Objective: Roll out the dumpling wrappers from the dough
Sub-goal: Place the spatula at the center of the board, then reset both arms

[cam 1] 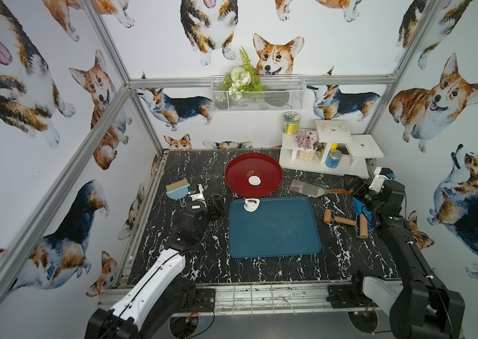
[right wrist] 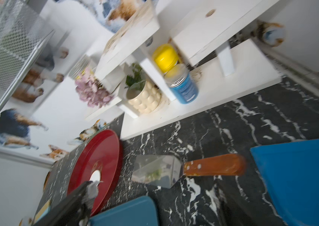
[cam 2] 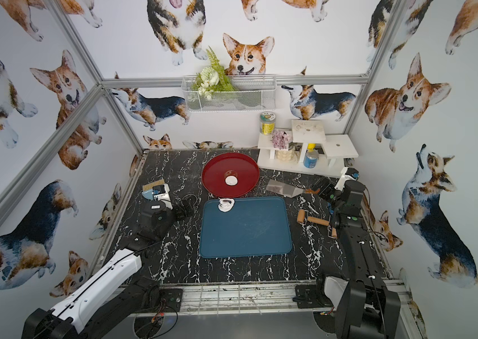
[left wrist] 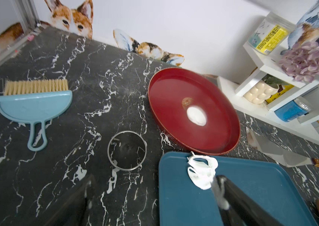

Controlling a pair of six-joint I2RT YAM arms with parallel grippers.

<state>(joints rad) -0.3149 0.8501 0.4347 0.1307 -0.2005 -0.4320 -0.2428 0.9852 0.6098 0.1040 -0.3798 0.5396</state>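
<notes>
wrapper [cam 1: 254,180] flat on the red plate [cam 1: 232,173]; ragged dough [cam 1: 251,204] at the corner of the blue tray [cam 1: 274,232] nearest the plate. left gripper [left wrist: 154,187] wide open, empty, beside a metal ring [left wrist: 127,150]; right gripper [cam 1: 353,187] open, empty, by the handle of the spatula [cam 1: 309,187], rollers [cam 1: 339,220] close.

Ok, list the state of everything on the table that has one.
dumpling wrapper, cut round, lying flat in the red plate.
dough scrap, ragged, holed, at far corner of blue tray.
ring cutter, lying flat, empty.
spatula, lying flat, unheld.
wooden rollers, lying unheld.
left end effector, open, empty.
right end effector, open, empty.
</notes>
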